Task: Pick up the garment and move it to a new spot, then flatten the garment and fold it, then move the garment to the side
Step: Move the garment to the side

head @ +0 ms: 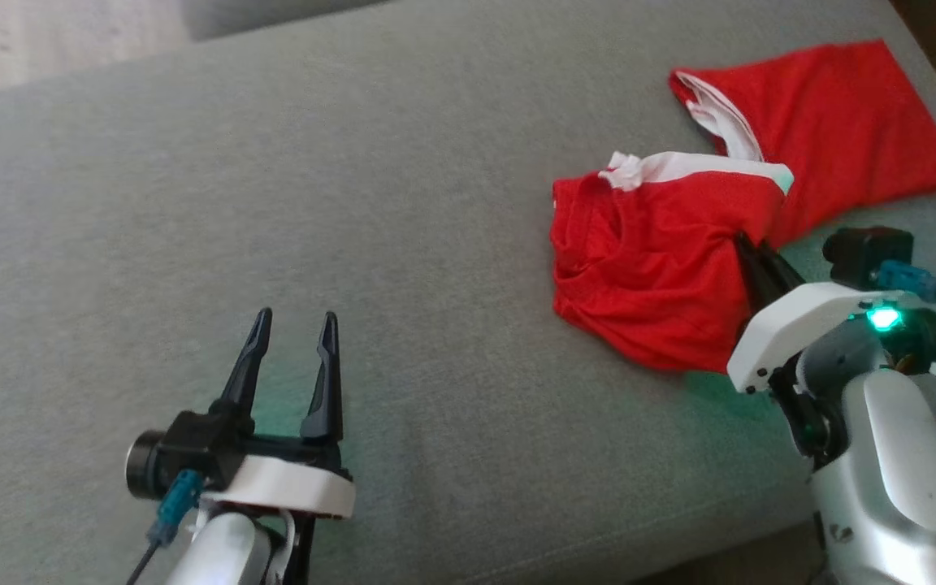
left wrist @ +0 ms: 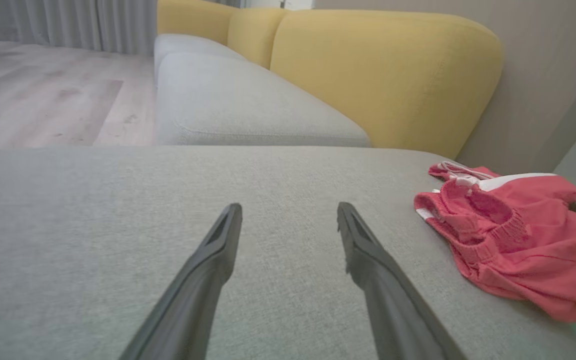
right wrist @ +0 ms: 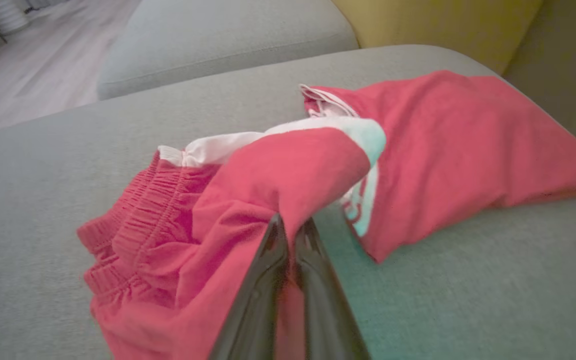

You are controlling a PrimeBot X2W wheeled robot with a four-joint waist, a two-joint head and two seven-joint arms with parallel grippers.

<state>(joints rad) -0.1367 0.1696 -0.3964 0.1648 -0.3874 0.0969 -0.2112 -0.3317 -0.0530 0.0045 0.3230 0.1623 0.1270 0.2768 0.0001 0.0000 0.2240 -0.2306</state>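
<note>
Red garment (head: pixel 655 276) lies rightward on the cushion (head: pixel 354 162), clamped in the right jaws; the left jaws, apart, hover well away.

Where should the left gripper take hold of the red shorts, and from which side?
Take the gathered waistband, the thick bunched edge facing the open left gripper. Come in low from the left, along the cushion. The right gripper is shut on a fold at the right of the shorts.
</note>
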